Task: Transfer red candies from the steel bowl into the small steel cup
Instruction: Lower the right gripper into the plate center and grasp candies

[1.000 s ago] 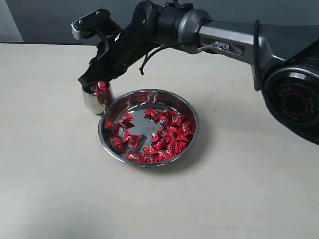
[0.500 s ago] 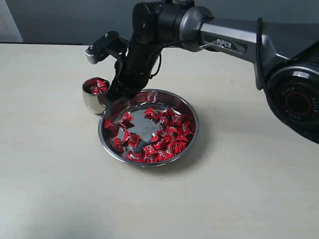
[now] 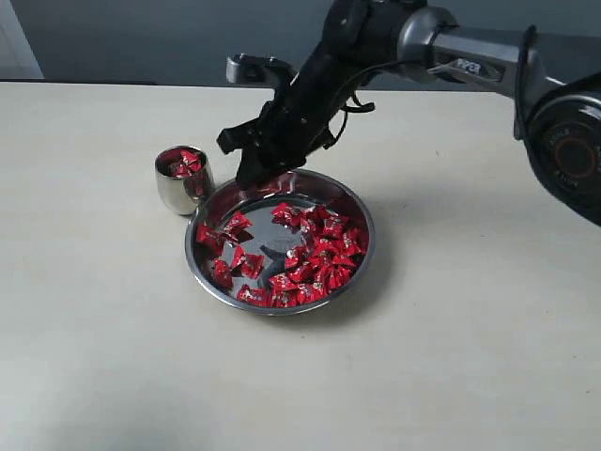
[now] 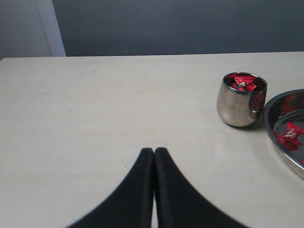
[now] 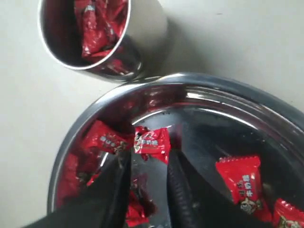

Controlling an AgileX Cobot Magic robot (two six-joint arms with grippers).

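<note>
The steel bowl (image 3: 367,246) sits mid-table with many red candies (image 3: 316,257) spread in it. To its left stands the small steel cup (image 3: 180,192), holding a few red candies (image 3: 185,163). My right gripper (image 3: 250,176) hangs open over the bowl's rim on the side nearest the cup. In the right wrist view its jaws (image 5: 148,159) are apart with nothing between them, and one candy (image 5: 153,143) lies just past the tips. The cup (image 5: 142,40) and bowl rim (image 5: 228,88) show there too. My left gripper (image 4: 154,151) is shut and empty, well above bare table, with the cup (image 4: 236,105) off to one side.
The right arm (image 3: 451,56) reaches in from the back right, crossing above the table behind the bowl. The pale tabletop (image 3: 113,357) runs to a dark wall at the back. The left arm does not show in the exterior view.
My right gripper has swung from directly above the cup over to the bowl's rim beside it and dropped lower. The cup, the bowl and the left gripper have not moved.
</note>
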